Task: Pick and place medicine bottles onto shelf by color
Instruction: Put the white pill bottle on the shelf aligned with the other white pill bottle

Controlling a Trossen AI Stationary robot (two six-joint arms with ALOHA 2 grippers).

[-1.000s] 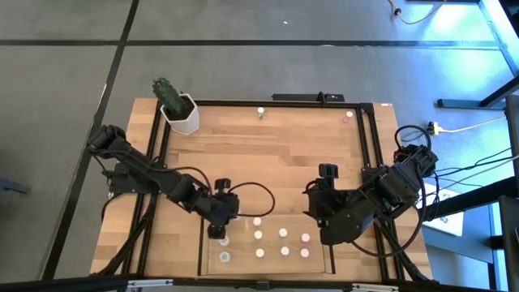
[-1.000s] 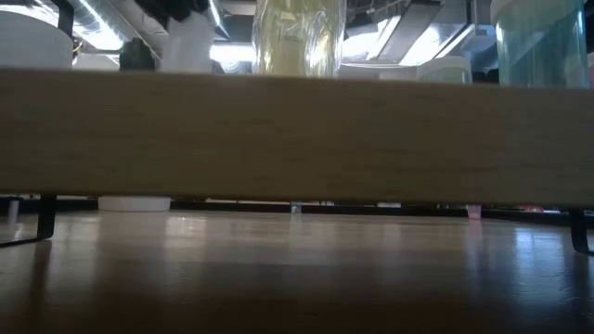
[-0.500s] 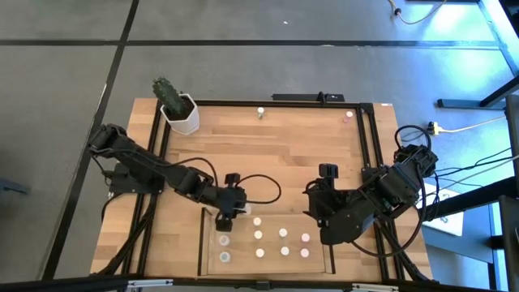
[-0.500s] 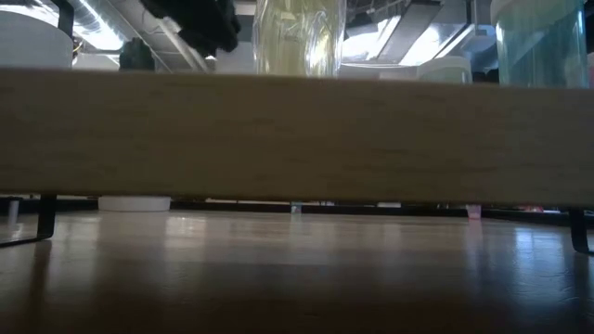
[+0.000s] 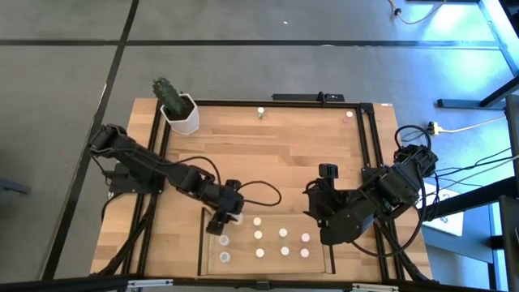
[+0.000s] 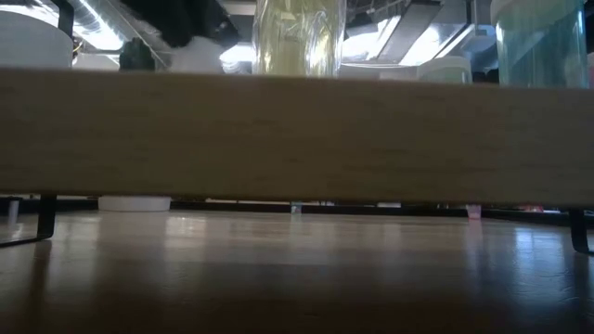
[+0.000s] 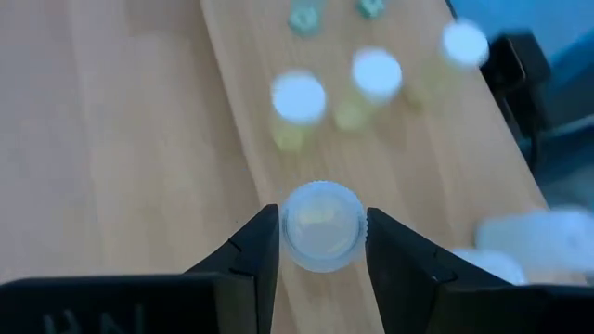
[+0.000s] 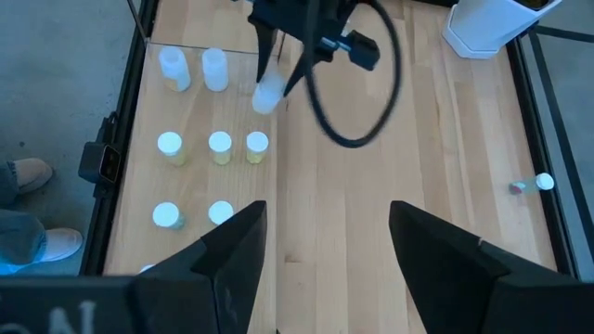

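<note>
— One bottle [image 7: 322,225], upright, sits clamped in the left end effector [image 7: 322,243] above the shelf's [image 5: 203,243] left edge.
— And the right end effector [image 8: 320,243]?
— Open, empty, waiting beside the shelf.

smooth light-wood table [image 5: 268,162], ribbed plastic bottle cap [image 7: 322,225], matt dark gripper [image 7: 322,243]

The high view is evenly lit, with a pale blue-white patch of light on the floor at far right and only soft shadows under the arms. The low view is dim: the table [image 6: 297,278] is dark with faint sheen, a blurred wooden wall [image 6: 297,134] fills the middle, and bright ceiling lights glare behind it. In the left wrist view the held bottle [image 7: 322,225] is fairly sharp, while the bottles beyond [image 7: 299,97] are blurred
</note>
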